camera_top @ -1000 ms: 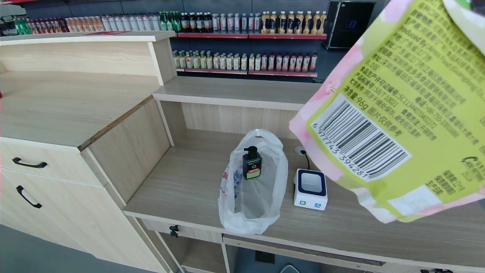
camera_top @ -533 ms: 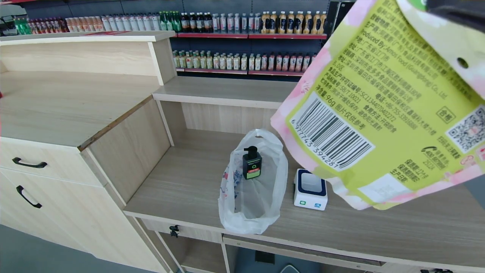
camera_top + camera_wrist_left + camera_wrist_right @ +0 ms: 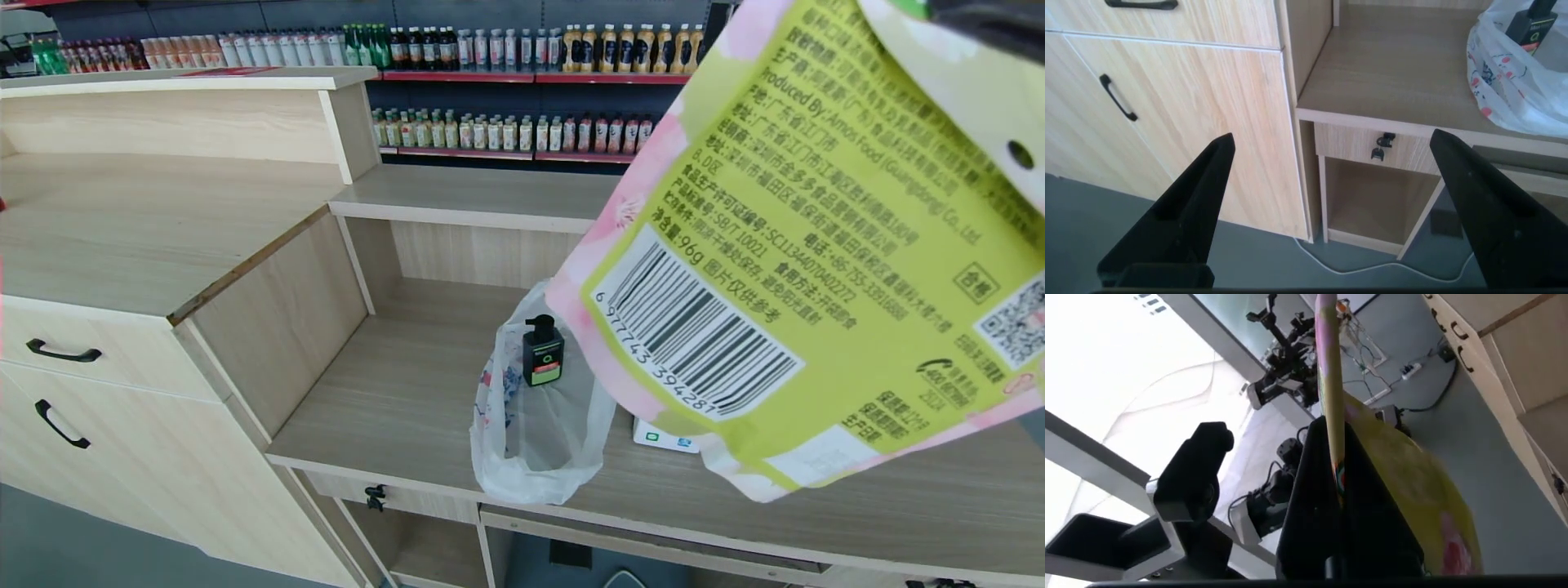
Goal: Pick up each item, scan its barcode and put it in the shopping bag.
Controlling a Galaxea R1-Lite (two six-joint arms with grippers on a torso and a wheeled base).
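Green and pink, the snack pouch (image 3: 816,245) hung high at the right of the scene, close under the head camera. The right gripper (image 3: 1335,490) was clenched on its top edge. Its barcode (image 3: 698,343) faced up toward that camera, away from the scanner (image 3: 665,438), which sat on the counter (image 3: 392,392) just right of the shopping bag (image 3: 539,441) and was mostly hidden behind the pouch. The left gripper (image 3: 1331,212) was spread wide and held nothing, low off the near left corner of the counter beside the drawers (image 3: 1167,73).

The likeliest failure was probably a missed scan. Unless the pouch was turned so the code met the scanner's window, lowering it would present only the plain side. Because the pouch blocked the head camera's sight of the scanner, any alignment would be half blind.

The pinch on one thin edge looked like a second risk, since a quick wrist roll could set the pouch swinging or let the slick film slide out.

At the bag, the limp rim might fold under the wide pouch and leave it on the counter. A careless drop could also tip the pump bottle (image 3: 543,353) standing inside.
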